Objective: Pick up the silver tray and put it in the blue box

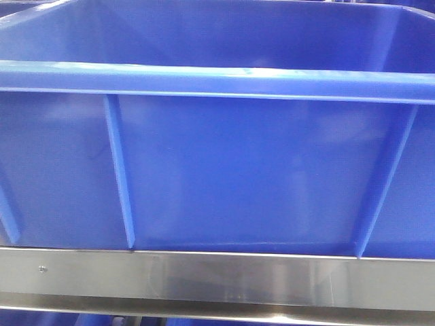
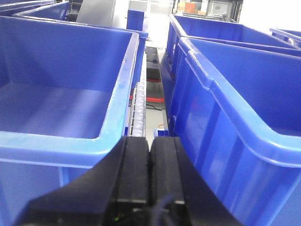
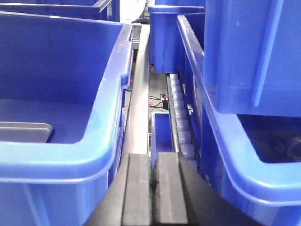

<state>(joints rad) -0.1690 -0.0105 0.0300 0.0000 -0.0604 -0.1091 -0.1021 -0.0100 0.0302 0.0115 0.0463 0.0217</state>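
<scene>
The blue box (image 1: 224, 170) fills the front view, its ribbed outer wall and thick rim close before me. The silver tray is partly in view in the right wrist view. My left gripper (image 2: 150, 141) is shut with nothing in it, its black pads pressed together. It hangs over the gap between one blue crate (image 2: 66, 89) on its left and another (image 2: 244, 103) on its right. My right gripper (image 3: 154, 157) is also shut and holds nothing. It hovers over a similar gap beside a blue crate (image 3: 61, 89).
A steel rail (image 1: 217, 275) runs under the box. The rounded corner of a dull grey tray (image 3: 23, 132) lies in the left crate of the right wrist view. A roller track (image 3: 181, 117) and a stacked crate (image 3: 249, 56) stand to the right.
</scene>
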